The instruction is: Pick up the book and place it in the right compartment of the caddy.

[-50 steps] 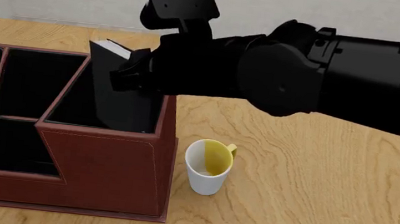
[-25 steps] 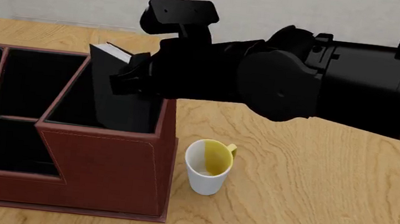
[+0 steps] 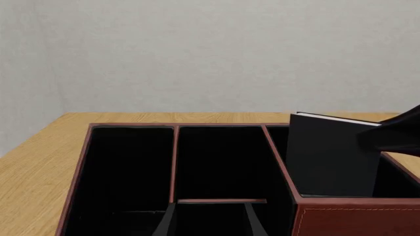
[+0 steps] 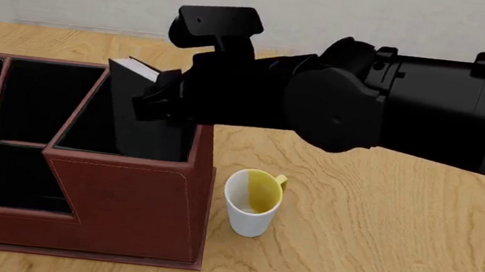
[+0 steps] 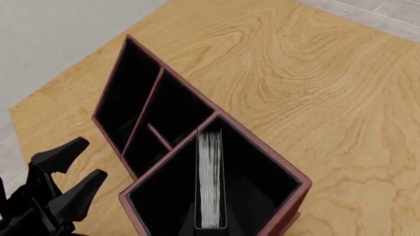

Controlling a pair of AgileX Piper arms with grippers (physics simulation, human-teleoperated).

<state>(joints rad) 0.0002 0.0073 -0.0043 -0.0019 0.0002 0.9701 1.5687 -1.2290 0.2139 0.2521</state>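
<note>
The book (image 4: 142, 108), a thick black hardcover with white page edges, stood nearly upright inside the right compartment (image 5: 262, 184) of the caddy (image 4: 128, 198); that box was reddish-brown, leather-look, stitched at its edges and lined in black (its front stepped down low); black-lined room lay open on both sides of the page block. My right gripper (image 4: 161, 93) reached in from the right, level above the compartment's rim, fingers at the book's top corner; whether they still pinched it I could not tell. My left gripper (image 5: 66, 189) sat low at the caddy's near left side, jaws parted and holding nothing. A white mug (image 4: 251, 203) with yellow inside stood just beside the caddy's right wall on the wood-grain table (image 4: 376, 245).
</note>
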